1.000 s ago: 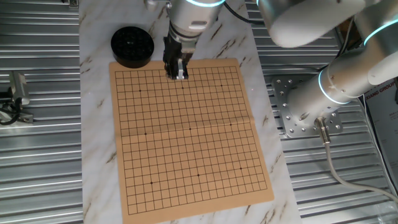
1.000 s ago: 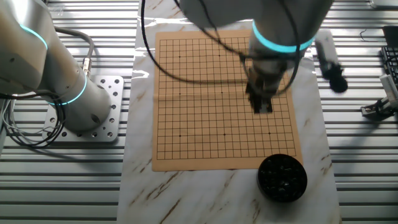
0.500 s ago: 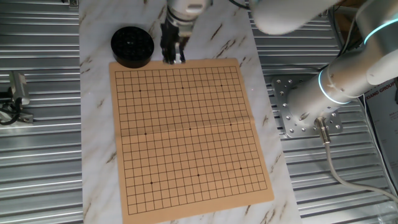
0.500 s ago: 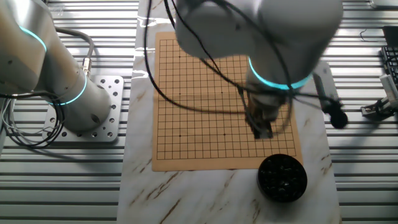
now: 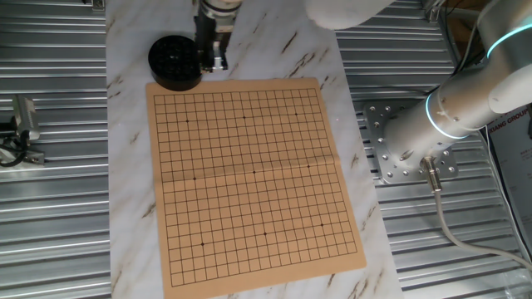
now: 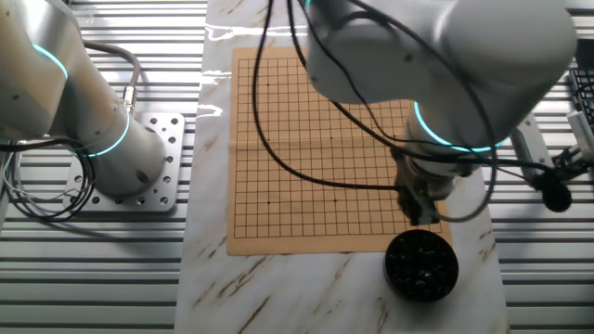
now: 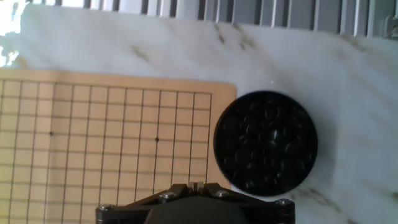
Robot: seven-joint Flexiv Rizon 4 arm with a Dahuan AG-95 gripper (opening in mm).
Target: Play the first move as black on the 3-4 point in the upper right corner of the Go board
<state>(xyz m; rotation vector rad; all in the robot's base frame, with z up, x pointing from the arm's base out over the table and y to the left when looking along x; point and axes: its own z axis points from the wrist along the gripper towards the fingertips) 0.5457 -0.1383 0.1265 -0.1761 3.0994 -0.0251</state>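
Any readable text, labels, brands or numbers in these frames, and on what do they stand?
Red lettering on a white sign at the right edge of one fixed view: cut off and too blurred to read.
Go board: grid lines and dots only, no text.
Black bowl of stones: no text.
Robot arm: no readable marking.

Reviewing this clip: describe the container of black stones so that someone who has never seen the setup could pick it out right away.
Start from the tan Go board lying on the white marble slab. Just off one corner of the board, standing on the marble, is a round black bowl filled with glossy black stones. It is the only round, dark thing on the slab, and the gripper hangs right next to it.
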